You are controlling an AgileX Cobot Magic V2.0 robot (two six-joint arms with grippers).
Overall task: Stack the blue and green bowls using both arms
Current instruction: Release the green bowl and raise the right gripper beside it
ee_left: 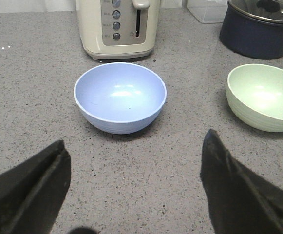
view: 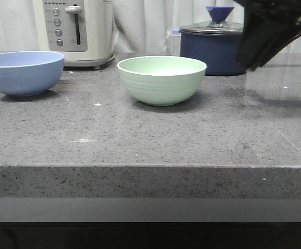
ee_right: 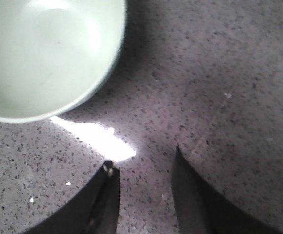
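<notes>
Blue bowl [view: 23, 72] stands upright at the counter's [view: 150, 140] left, in front of the toaster [view: 77, 31]; green bowl [view: 161, 79] stands upright near centre, well apart from it, both empty; navy pot [view: 215, 46] sits behind the green bowl to its right. Left gripper [ee_left: 134, 187] hangs above the counter short of the blue bowl, jaws wide apart, holding nothing; right gripper [ee_right: 143, 195] hovers beside the green bowl's rim, jaws parted with a narrower gap, holding nothing; right arm [view: 269, 31] is raised at upper right.

Left gripper [ee_left: 134, 187] hangs with fingers spread wide — right gripper [ee_right: 143, 195] tilted, fingers parted, holding nothing.
</notes>
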